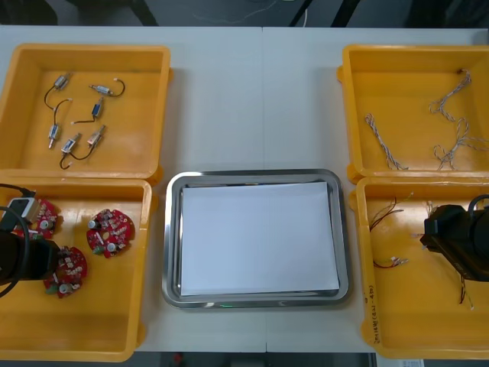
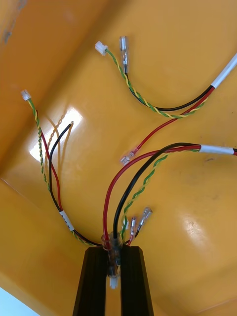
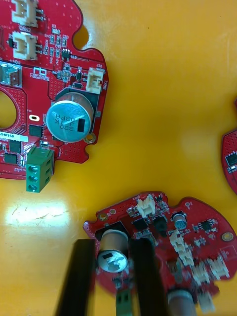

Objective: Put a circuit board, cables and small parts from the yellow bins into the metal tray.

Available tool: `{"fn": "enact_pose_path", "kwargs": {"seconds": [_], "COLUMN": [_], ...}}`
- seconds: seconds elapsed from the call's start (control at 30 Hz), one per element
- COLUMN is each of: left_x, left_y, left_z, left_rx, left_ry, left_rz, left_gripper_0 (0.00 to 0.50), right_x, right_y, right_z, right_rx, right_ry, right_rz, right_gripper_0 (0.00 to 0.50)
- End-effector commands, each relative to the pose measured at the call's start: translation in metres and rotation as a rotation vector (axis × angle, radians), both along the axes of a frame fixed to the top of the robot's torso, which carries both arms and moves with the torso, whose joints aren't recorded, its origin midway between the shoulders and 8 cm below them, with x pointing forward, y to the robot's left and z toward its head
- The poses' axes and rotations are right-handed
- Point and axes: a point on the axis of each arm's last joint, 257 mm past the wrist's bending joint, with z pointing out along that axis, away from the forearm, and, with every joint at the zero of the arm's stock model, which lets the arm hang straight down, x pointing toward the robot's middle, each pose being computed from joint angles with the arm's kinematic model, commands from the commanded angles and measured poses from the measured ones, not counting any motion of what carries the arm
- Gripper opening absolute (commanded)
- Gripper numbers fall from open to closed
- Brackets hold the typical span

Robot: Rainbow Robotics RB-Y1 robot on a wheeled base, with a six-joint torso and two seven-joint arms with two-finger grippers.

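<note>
At 8 o'clock, left gripper (image 3: 112,244) fingers open over a round red circuit board (image 3: 197,232); at 4 o'clock, right gripper (image 2: 113,251) fingers pinch a red-black wire cable (image 2: 123,192). Pick step; next, right gripper opens.

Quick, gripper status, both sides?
Left gripper: opening over a circuit board, around its round metal component.
Right gripper: closed on a red and black cable.
</note>
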Motion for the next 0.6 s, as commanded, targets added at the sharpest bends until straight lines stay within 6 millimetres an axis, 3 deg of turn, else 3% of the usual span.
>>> {"fn": "enact_pose_path", "kwargs": {"seconds": [0.03,0.07,0.17,0.2,0.23,0.27,0.33,0.37,0.6], "left_x": [0.011,0.011,0.011,0.011,0.011,0.01,0.01,0.01,0.015], "left_y": [0.014,0.014,0.014,0.014,0.014,0.014,0.015,0.015,0.025], "left_z": [0.019,0.019,0.019,0.018,0.019,0.018,0.019,0.019,0.041], "left_rx": [0.083,0.084,0.081,0.082,0.082,0.082,0.086,0.09,0.122], "left_ry": [-0.022,-0.022,-0.022,-0.022,-0.022,-0.021,-0.02,-0.021,-0.037], "left_rz": [-0.096,-0.097,-0.096,-0.095,-0.097,-0.097,-0.1,-0.103,-0.115], "left_gripper_0": [0.449,0.491,0.5,0.5,0.5,0.5,0.5,0.5,0.5], "right_x": [-0.007,-0.007,-0.008,-0.008,-0.008,-0.009,-0.009,-0.01,-0.01], "right_y": [0.007,0.007,0.006,0.006,0.005,0.005,0.005,0.005,0.001], "right_z": [-0.002,-0.001,-0.002,-0.003,-0.003,-0.003,-0.004,-0.004,0.001], "right_rx": [0.012,0.012,0.01,0.009,0.007,0.007,0.006,0.006,0.0], "right_ry": [0.006,0.003,0.005,0.006,0.007,0.009,0.01,0.01,-0.003], "right_rz": [-0.017,-0.018,-0.018,-0.016,-0.018,-0.018,-0.02,-0.019,-0.028], "right_gripper_0": [0.0,0.0,0.0,0.028,0.134,0.204,0.435,0.5,0.5]}}
